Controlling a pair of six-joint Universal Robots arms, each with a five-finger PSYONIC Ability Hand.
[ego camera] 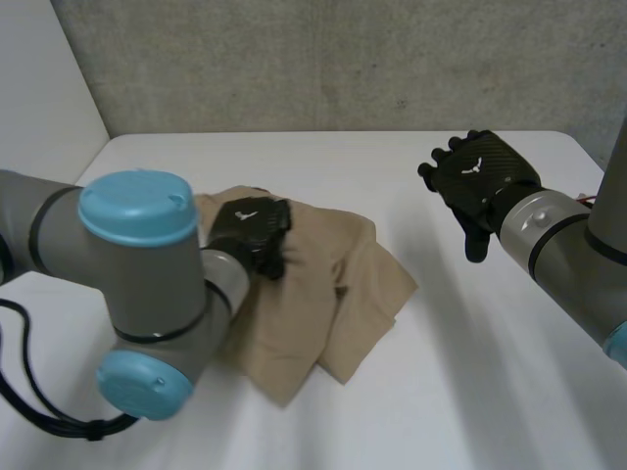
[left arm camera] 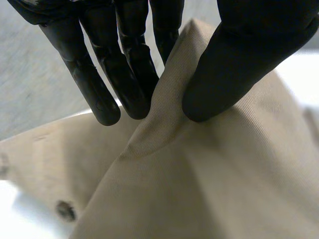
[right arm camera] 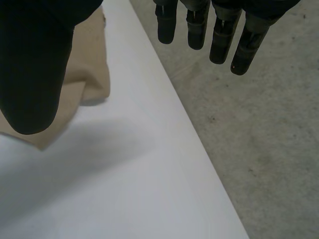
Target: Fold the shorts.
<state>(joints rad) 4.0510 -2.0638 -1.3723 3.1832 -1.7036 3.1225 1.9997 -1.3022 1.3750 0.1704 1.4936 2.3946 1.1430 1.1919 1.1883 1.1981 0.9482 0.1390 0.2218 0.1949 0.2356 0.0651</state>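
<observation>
The left hand [ego camera: 250, 233] pinches the shorts [ego camera: 323, 304] on their left side; the right hand [ego camera: 477, 181] hangs open, well right of them.

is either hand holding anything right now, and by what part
The left hand pinches the tan cloth shorts by a raised fold, between thumb and fingers. The right hand is open above the white table, holding nothing.
</observation>
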